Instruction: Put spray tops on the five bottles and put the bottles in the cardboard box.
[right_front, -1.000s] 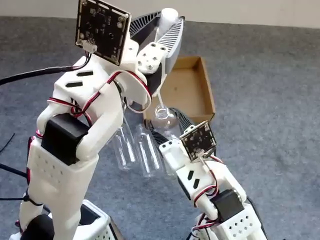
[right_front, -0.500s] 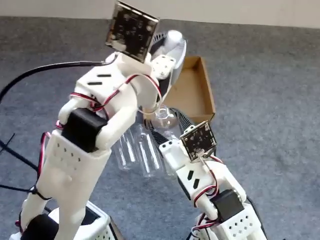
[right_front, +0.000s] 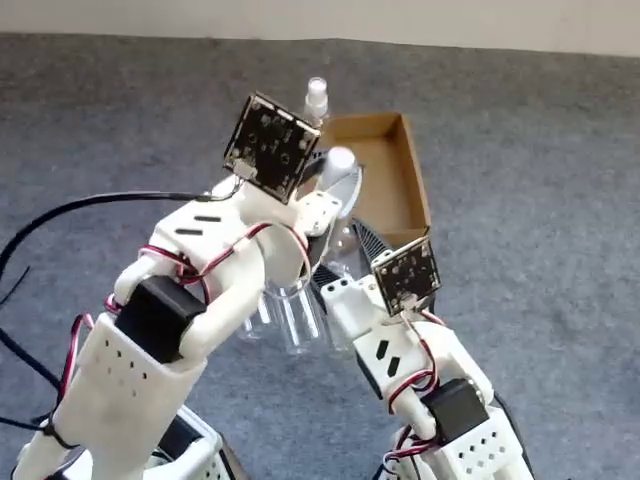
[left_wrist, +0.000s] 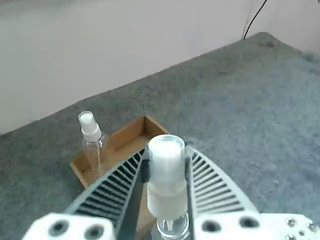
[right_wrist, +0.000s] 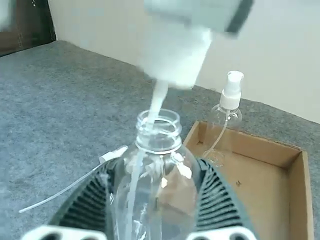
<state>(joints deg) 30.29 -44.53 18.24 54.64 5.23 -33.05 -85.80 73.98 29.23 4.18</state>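
White spray top (left_wrist: 166, 175), clear bottle (right_wrist: 155, 190) — brown box (right_front: 390, 190).

One cardboard box (right_front: 388, 190) sits at one o'clock on the bench (right_front: 540, 150). Four clear bottles are in plain sight. One capped bottle (right_front: 316, 105) stands at the box's far corner, and one open bottle (right_wrist: 155, 175) sits between the fingers of the right pincer (right_wrist: 156, 170). Two bare bottles (right_front: 297, 320) stand side by side at seven o'clock from the box. There are three spray tops: one on the capped bottle, one loose spray top (left_wrist: 165, 172) clamped in the left pincer (left_wrist: 166, 150) and one lying on the bench. There are two arms and two pincers.
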